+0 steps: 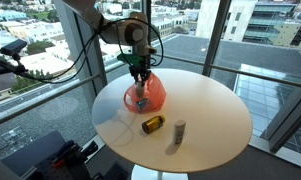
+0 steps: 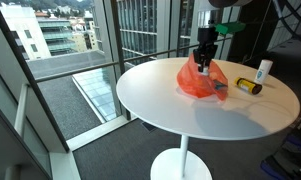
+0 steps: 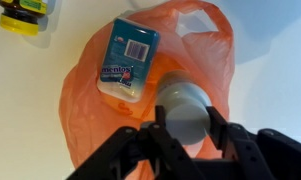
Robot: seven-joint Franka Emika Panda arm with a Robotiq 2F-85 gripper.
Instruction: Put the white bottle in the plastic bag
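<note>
In the wrist view my gripper (image 3: 186, 120) is shut on the white bottle (image 3: 183, 98), a whitish-grey bottle seen cap-on, with one finger on each side. It hangs right over the plastic bag (image 3: 205, 45), which is translucent orange-red and crinkled. A blue-labelled packet (image 3: 128, 55) lies on or in the bag beside the bottle. In both exterior views the gripper (image 1: 140, 76) (image 2: 203, 58) reaches down into the top of the bag (image 1: 152, 97) (image 2: 195, 82) on the round white table (image 1: 205, 110).
An amber-yellow bottle with a yellow cap (image 1: 152, 124) (image 2: 248, 87) (image 3: 25, 15) lies near the bag. A slim pale grey cylinder (image 1: 179, 129) (image 2: 264, 70) stands beside it. Tall windows surround the table (image 2: 150, 100).
</note>
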